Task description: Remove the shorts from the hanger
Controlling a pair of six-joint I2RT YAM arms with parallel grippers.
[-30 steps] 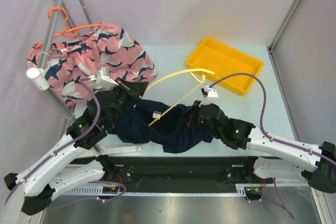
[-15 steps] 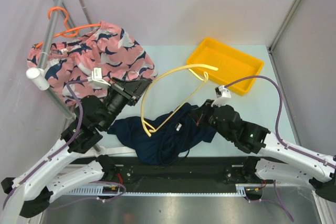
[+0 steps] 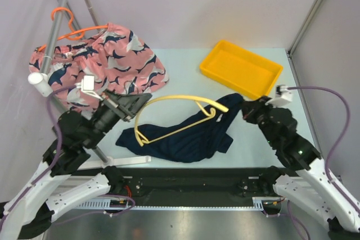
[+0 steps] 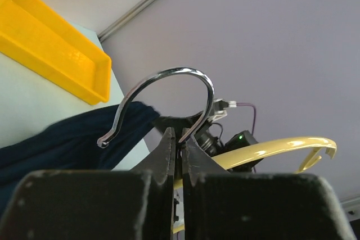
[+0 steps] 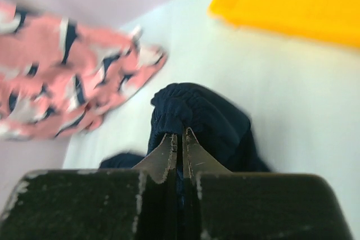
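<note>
On table [image 3: 185, 71], navy shorts [image 3: 191, 141] stretched left–right — right claw [image 5: 181, 134] pinching them, left claw [image 4: 179, 139] clamping hanger [image 4: 281, 145]

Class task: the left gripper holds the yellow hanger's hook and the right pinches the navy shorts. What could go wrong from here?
1. The right gripper pinches only a small fold at the edge of the navy shorts; a harder pull may slip it free.
2. The lower bar of the yellow hanger is held above the shorts; if it dips, fabric may snag and drag along.
3. The left gripper clamps a thin round metal hook; the hanger may twist in the jaws.
</note>
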